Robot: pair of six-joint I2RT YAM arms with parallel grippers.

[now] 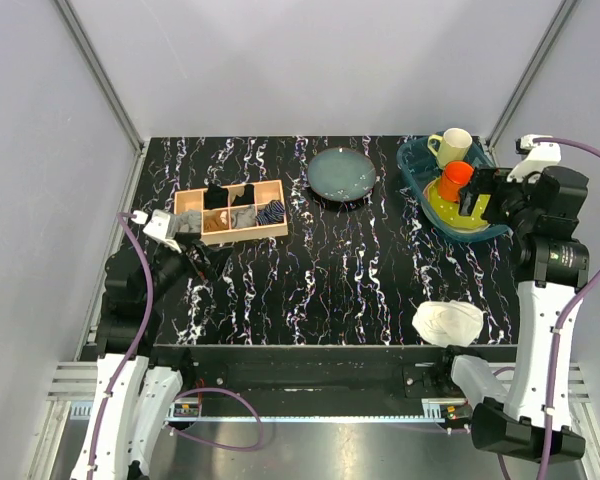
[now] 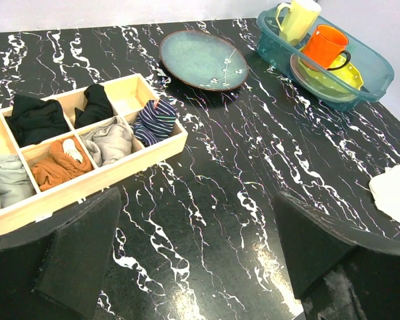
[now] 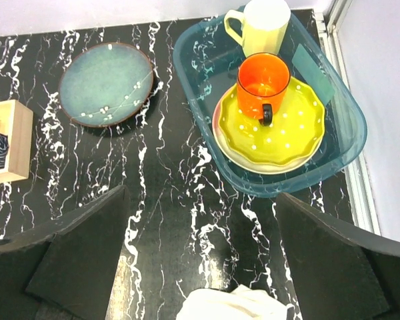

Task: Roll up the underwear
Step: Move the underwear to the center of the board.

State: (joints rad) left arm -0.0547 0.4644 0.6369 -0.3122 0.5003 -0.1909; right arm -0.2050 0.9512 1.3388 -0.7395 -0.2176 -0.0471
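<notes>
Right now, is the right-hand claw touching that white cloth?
Apart. The top external view shows the right gripper hovering by the teal bin, with bare tabletop between it and the underwear.

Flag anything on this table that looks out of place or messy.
The plain white cloth underwear lies spread out flat, unrolled, at the near right edge of the black marbled table, far from the compartmented wooden box where the other cloths sit tucked in. Nothing else stands out.
</notes>
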